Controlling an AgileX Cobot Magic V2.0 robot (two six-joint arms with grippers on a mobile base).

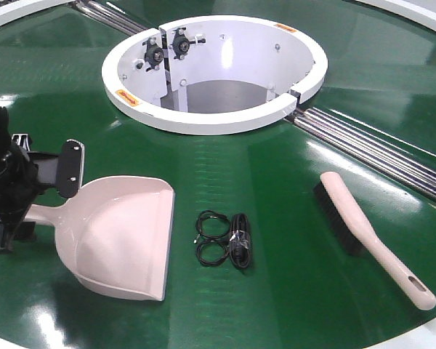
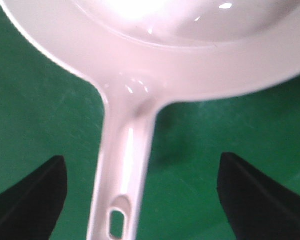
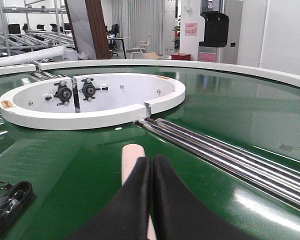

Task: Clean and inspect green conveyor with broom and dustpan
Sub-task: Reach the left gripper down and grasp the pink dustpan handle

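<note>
The pale pink dustpan (image 1: 123,233) lies on the green conveyor (image 1: 276,218) at the left, its lip facing right. My left gripper (image 1: 35,200) is open, and its black fingers (image 2: 35,200) stand on both sides of the dustpan handle (image 2: 127,165) without touching it. The broom (image 1: 370,233) lies loose on the belt at the right with its black bristles facing left. My right gripper (image 3: 151,159) is shut and empty. It is out of the front view. In the right wrist view the broom (image 3: 132,157) shows just beyond the fingertips.
A bundle of black cable (image 1: 232,240) lies on the belt between dustpan and broom. The white ring-shaped hub (image 1: 218,120) stands behind it. Silver rollers (image 1: 378,149) run from the hub to the right. The belt's white near edge (image 1: 429,331) is close to the broom's handle end.
</note>
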